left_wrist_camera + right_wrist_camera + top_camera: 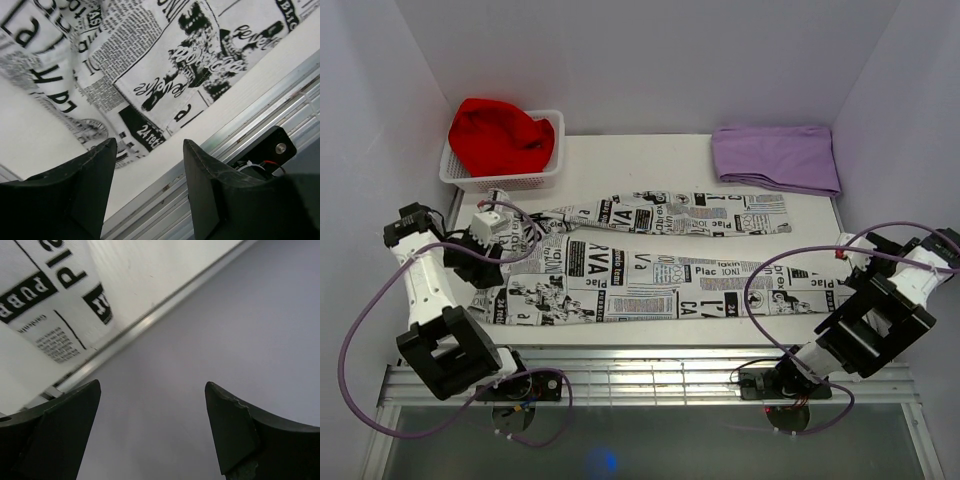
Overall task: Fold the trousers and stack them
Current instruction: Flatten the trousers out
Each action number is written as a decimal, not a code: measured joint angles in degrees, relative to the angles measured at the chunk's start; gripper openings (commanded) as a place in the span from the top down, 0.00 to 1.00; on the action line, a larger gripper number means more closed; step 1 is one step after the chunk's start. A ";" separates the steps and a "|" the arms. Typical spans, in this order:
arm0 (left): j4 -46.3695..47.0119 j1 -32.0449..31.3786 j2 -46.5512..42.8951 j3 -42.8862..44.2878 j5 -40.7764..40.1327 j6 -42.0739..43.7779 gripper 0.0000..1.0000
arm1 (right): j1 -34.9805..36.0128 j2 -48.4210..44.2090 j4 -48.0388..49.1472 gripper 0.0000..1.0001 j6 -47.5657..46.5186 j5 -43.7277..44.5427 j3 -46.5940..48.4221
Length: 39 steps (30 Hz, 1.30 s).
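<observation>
Currently assessing progress as early. Finding the trousers (650, 280) lying opened out lengthwise on the near half of the table (650, 160), with the waist end toward the left edge and the legs running to the right edge. Noting the far leg lying apart from the near leg and angling toward the far right corner. Detecting no fold across the length, and not resolving any doubling of the near band from these views.

Judging as outstanding: bringing the legs together, folding across the length, then stacking. Noting also a lilac cloth (777, 158) folded at the far right corner and a red cloth (500, 135) heaped in a white basket (515, 182) at the far left corner.

Finding the left hand (150, 145) hovering over the waist end by the table's near edge, fingers parted to a moderate gap and gripping nothing. Finding the right hand (150, 390) at the right edge just beside the leg hem, fingers spread wide and likewise gripping nothing.

Reading on the print:
- Top view: "Plac" followed by "ION", a large "VA", and "CA" close to the near edge.
- Left wrist view: "24" on a black block, with the remainder too blurred for reading.
- Right wrist view: "Pla" in large letters and "PUBB" on a black block.

Finding no brand label or sewn tag in any view.
</observation>
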 measured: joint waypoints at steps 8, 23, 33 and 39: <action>0.87 7.50 0.74 2.86 1.55 1.57 0.02 | 0.61 1.14 -0.02 0.06 0.42 -1.03 5.29; 16.35 7.10 35.69 35.95 12.00 -35.47 0.02 | 36.15 18.64 11.91 0.03 40.81 2.54 13.55; 25.20 2.73 41.24 34.69 9.79 -49.33 0.04 | 43.01 30.12 17.42 0.00 41.05 6.32 17.51; 28.30 2.93 41.07 30.12 9.51 -50.64 0.25 | 44.02 30.99 18.58 0.79 35.98 9.42 17.31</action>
